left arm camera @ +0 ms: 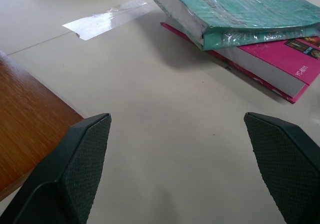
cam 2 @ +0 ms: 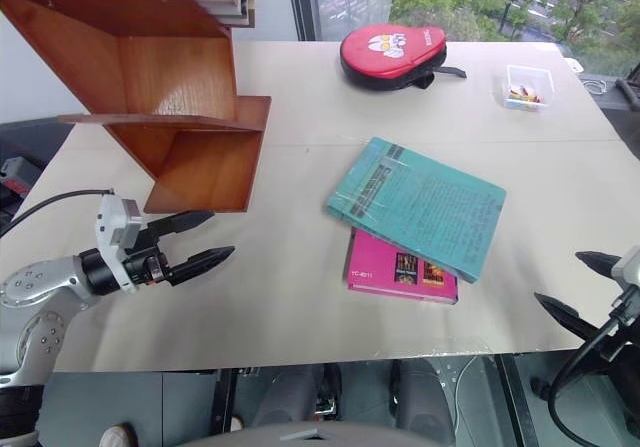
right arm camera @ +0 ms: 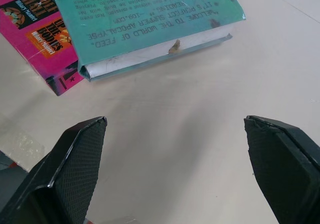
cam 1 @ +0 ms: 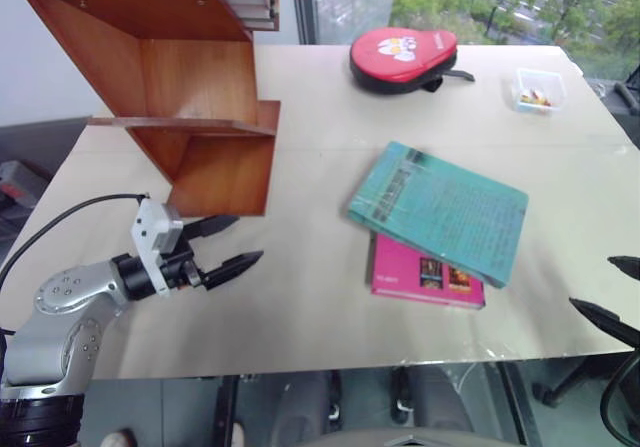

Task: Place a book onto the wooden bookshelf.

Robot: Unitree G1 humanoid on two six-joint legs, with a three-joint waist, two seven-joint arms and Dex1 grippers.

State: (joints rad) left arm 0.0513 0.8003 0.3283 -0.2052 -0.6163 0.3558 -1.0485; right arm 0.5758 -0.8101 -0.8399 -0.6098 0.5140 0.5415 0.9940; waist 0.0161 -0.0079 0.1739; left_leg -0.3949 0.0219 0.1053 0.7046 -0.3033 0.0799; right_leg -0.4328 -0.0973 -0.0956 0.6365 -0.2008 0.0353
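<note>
The teal-green book [cam 1: 440,212] lies flat near the middle of the table, resting partly on a smaller pink book [cam 1: 425,274]. The wooden bookshelf [cam 1: 185,87] stands at the table's far left. My left gripper [cam 1: 228,244] hovers open just in front of the shelf's lower board, pointing toward the books with a wide stretch of table between. My right gripper [cam 2: 570,287] is open at the table's near right edge, a short way from the book's near corner [right arm camera: 150,28]. Nothing is between either pair of fingers.
A red racket case [cam 1: 402,59] lies at the far middle of the table [cam 1: 300,307]. A small clear box [cam 1: 538,91] with bits inside sits at the far right. A strip of clear tape [left arm camera: 107,19] is stuck to the tabletop.
</note>
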